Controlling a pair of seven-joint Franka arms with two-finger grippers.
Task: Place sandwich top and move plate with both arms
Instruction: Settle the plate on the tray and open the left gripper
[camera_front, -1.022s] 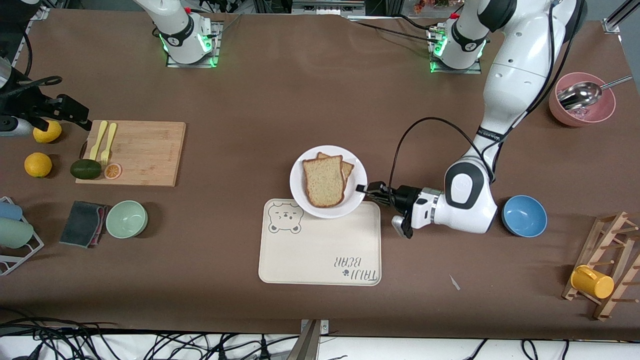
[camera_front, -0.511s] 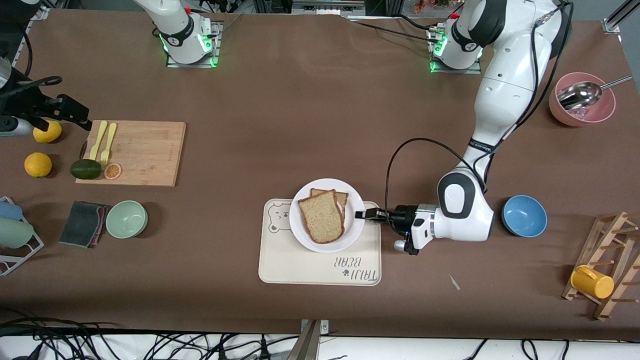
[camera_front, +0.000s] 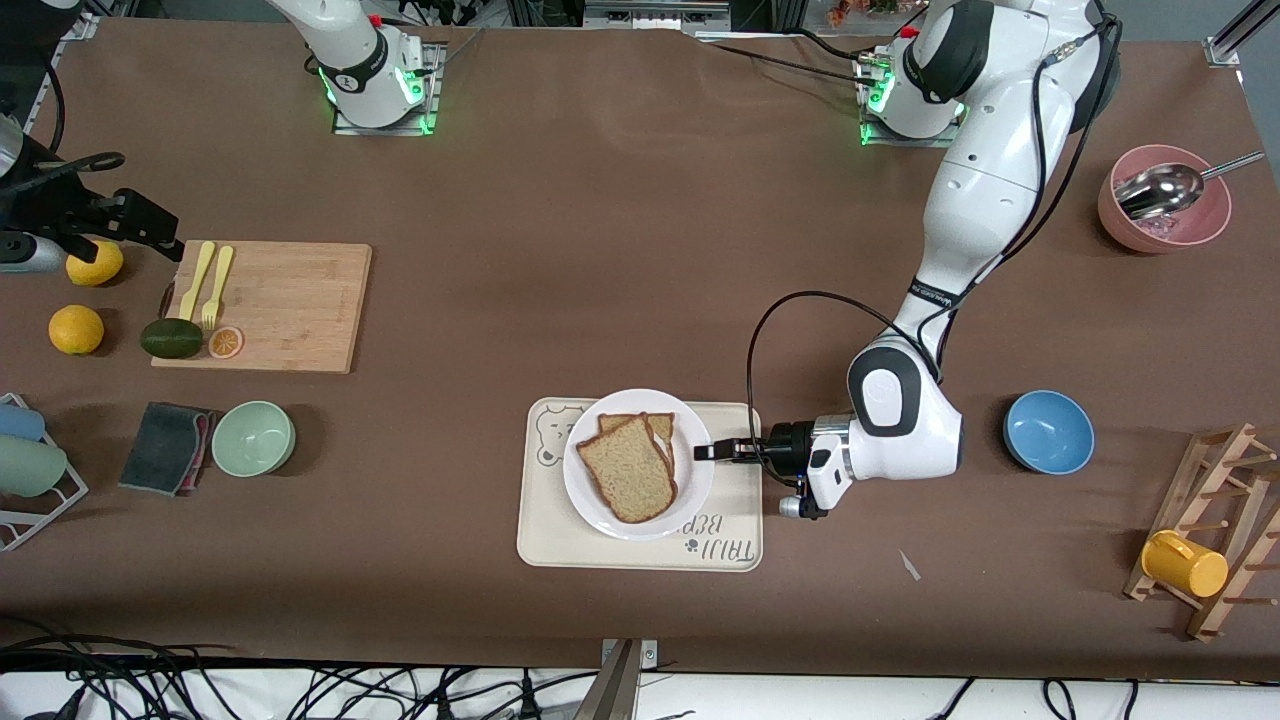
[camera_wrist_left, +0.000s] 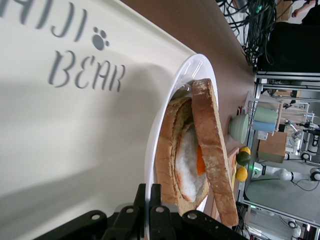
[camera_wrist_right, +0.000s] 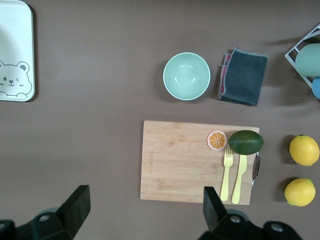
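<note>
Plate (camera_front: 600, 500) sitting on cream bear-print tray (camera_front: 560, 545), covering much of the tray's half farther from the front camera, rim reaching past that tray edge. Sandwich top (camera_front: 625, 478) lying on the plate, tilted across a lower bread slice (camera_front: 655, 425) that peeks out at the farther edge. Seen from the left wrist: top slice (camera_wrist_left: 212, 150) leaning over the lower slice (camera_wrist_left: 167, 160), with fried egg (camera_wrist_left: 192, 162) showing white and orange between the 2.

Left gripper (camera_front: 712, 451) low over the tray, reaching in from the left arm's end, fingers pinched together on the plate's rim; black fingers (camera_wrist_left: 150, 205) clamped on the white edge in the left wrist view. Blue bowl (camera_front: 1048, 432) near the left arm's elbow, toward the left arm's end of the table.

Right gripper (camera_wrist_right: 145, 210) waiting up in the air over the wooden cutting board (camera_wrist_right: 192, 160), fingers spread wide, holding nothing. On or against that board: 2 yellow utensils (camera_wrist_right: 232, 172), an avocado (camera_wrist_right: 246, 142), an orange slice (camera_wrist_right: 217, 140). Green bowl (camera_wrist_right: 186, 76) and dark cloth (camera_wrist_right: 243, 76) beside each other, nearer the front camera than the board. 2 lemons (camera_wrist_right: 303, 150) just off the board, at the right arm's end.
</note>
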